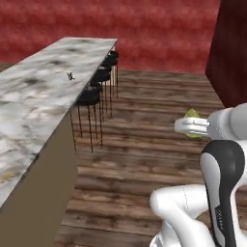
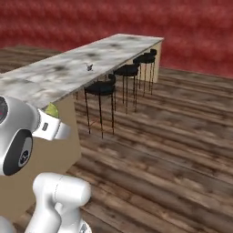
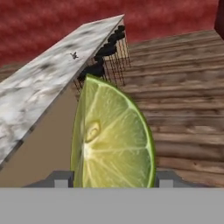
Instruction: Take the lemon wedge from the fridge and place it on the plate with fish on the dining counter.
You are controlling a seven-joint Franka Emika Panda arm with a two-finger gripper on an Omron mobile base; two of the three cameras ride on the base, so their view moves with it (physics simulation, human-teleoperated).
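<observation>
**A:** Where's your lemon wedge (image 3: 111, 140) right now?

**B:** You have it in the gripper (image 3: 113, 179). In the hand view the two finger tips sit closed against its left and right sides, cut face toward the camera, point upward. From the left base view you see a bit of yellow-green (image 1: 193, 116) poking past the hand, held out over the wooden floor (image 1: 144, 159).

**A:** Why carry it like that, out in the air?

**B:** My guess is you're in transit. The wedge is aimed along the dining counter (image 1: 34, 101), which runs away on your left, and the hand is well short of the slab and above its top. Holding it clear of the counter's side wall keeps it from being knocked loose.

**A:** And the plate with fish (image 1: 71, 75)?

**B:** You'll find a small dark fish shape far along the marble, toward its near edge above the stools. The plate under it is too pale to make out against the stone.

**A:** Counts?

**B:** One wedge, one fish, one counter. At least three black bar stools (image 2: 101, 88) lined up under the overhang; a fourth may be at the far end, but I can't tell.
</observation>
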